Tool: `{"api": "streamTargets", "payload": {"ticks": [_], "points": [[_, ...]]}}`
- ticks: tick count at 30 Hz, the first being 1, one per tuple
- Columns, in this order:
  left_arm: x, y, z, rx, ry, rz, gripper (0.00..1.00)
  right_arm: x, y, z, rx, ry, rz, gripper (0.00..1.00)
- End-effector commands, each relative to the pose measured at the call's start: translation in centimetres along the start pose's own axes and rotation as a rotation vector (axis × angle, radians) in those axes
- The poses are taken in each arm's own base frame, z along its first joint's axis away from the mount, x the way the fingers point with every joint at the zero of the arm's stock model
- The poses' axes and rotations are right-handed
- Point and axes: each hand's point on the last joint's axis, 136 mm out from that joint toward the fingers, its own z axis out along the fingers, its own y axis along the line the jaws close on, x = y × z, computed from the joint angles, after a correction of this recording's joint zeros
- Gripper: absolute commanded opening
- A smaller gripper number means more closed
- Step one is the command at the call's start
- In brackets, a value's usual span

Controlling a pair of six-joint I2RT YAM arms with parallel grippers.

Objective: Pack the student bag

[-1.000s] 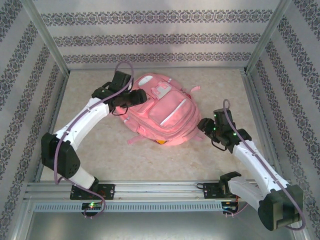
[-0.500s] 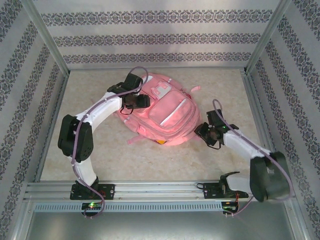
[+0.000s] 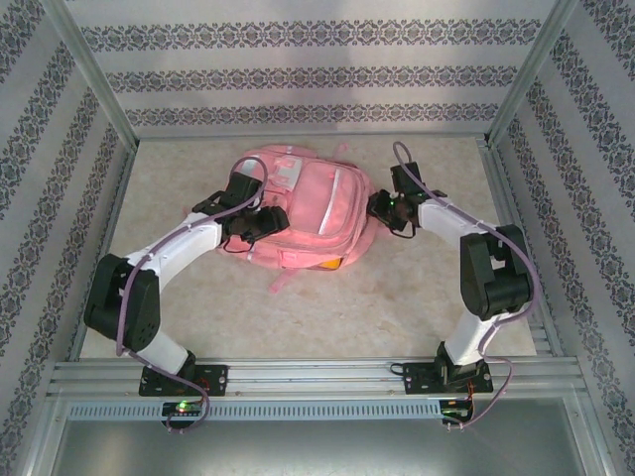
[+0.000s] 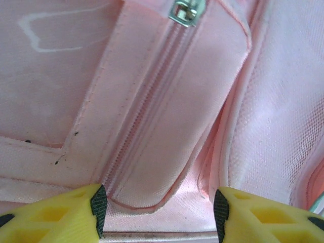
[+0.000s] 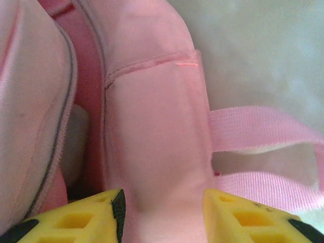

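1 student bag (image 3: 310, 203), 1 table (image 3: 397, 307)

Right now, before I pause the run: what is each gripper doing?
Left gripper: part open on the student bag, at a zip pocket.
Right gripper: part open on the student bag's padded side, beside a strap.

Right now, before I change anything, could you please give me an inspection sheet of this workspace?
Surface: pale mottled table.
Job's things: pink student bag lies flat mid-table; the zip at its left side looks closed.
Clutter: nothing seen.
Grippers: left gripper at the bag's left side, right gripper at its right side; both jaws apart with fabric between, grip not certain.
Cables: a purple cable runs along each arm and loops near the wrist.
Surroundings: patterned walls, metal frame posts.
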Motion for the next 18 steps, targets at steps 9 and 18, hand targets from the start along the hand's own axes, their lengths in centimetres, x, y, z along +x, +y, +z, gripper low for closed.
{"api": "streamTargets", "payload": {"ticks": [9, 18], "points": [[-0.9, 2.8, -6.6, -0.091, -0.137, -0.431, 0.61, 2.6, 0.6, -7.3, 0.054, -0.142, -0.148, 0.48], [0.4, 3.7, -4.2, 0.005, -0.143, -0.771, 0.64, 5.5, 0.3, -8.8, -0.059, -0.14, 0.025, 0.46]]}}
